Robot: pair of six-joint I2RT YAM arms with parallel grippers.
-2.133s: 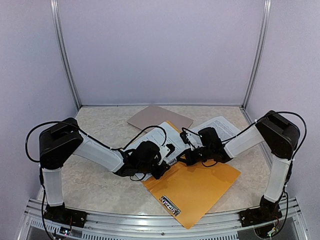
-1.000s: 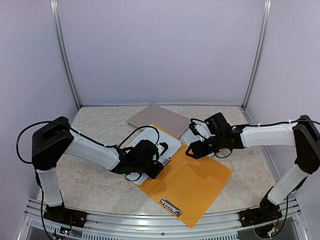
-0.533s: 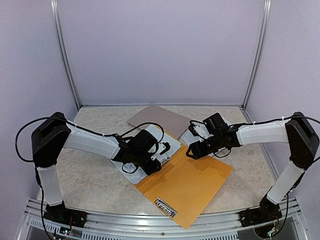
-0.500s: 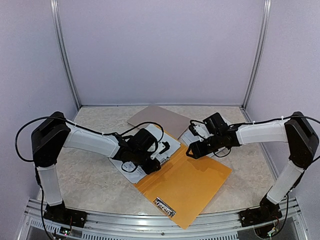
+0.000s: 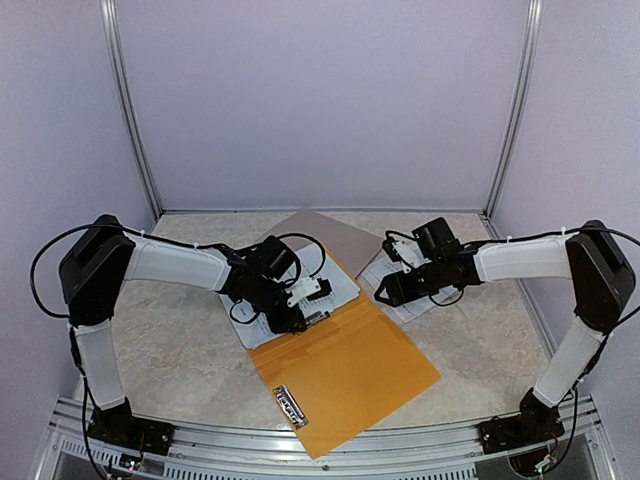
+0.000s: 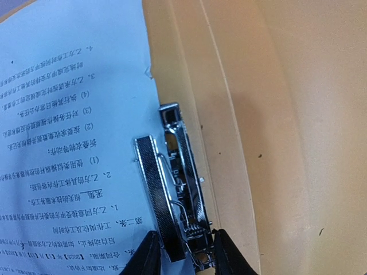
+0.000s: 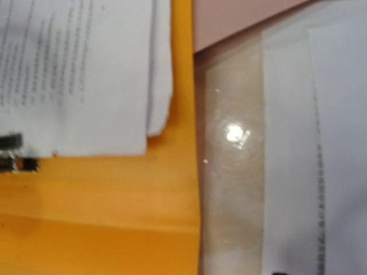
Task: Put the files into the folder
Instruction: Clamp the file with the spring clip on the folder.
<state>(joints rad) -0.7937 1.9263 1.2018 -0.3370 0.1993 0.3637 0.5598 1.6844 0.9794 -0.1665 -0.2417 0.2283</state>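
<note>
The orange folder [image 5: 350, 365] lies open on the table, with printed files [image 5: 340, 283] on its back-left half. In the left wrist view those files [image 6: 69, 143] lie left of the folder's [image 6: 287, 114] fold. A metal spring clip [image 6: 178, 183] stands along the fold. My left gripper [image 6: 184, 258] is partly open around that clip, a finger on each side; from above it [image 5: 298, 318] sits at the fold. My right gripper [image 5: 382, 293] hovers open over bare table [image 7: 229, 172] between the folder's edge [image 7: 103, 217] and more loose files [image 5: 412, 303], holding nothing.
A grey-brown clipboard [image 5: 330, 232] lies flat behind the folder, its corner [image 7: 241, 17] showing in the right wrist view. A small black-and-silver clip [image 5: 290, 405] sits near the folder's front edge. Walls and metal posts close in the back and sides.
The folder has slid left and turned, its near corner now further left. My left gripper moved left with the clip. My right gripper drew back to the right, off the folder.
</note>
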